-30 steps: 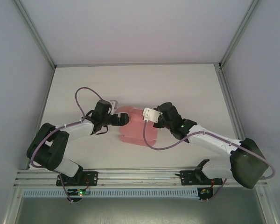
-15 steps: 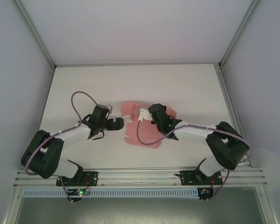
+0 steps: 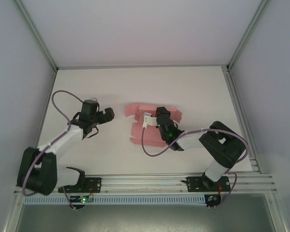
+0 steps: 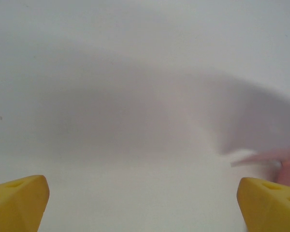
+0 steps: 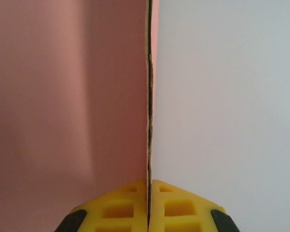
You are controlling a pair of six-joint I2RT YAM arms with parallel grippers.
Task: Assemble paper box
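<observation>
The pink die-cut paper box [image 3: 139, 129] was spread on the white bench [image 3: 87, 87], one raised edge clamped between the right fingers [image 5: 128, 205], probably for folding; the left fingers [image 4: 19, 198] were held apart, well left of it.

I work in a robotics lab cell, not a home or a shop. My table [image 3: 135, 82] is a bare white board, boxed in by plain pale panels [image 3: 135, 29] set in aluminium posts [image 3: 37, 36]. My left arm [image 3: 63, 137] and right arm [image 3: 191, 139] are bolted to a slotted aluminium rail [image 3: 145, 182] along the near edge. Purple cables [image 3: 62, 92] loop loose over my joints. Small circuit boards [image 3: 79, 198] with lit LEDs hang exposed below the rail. The light is flat and even.
</observation>
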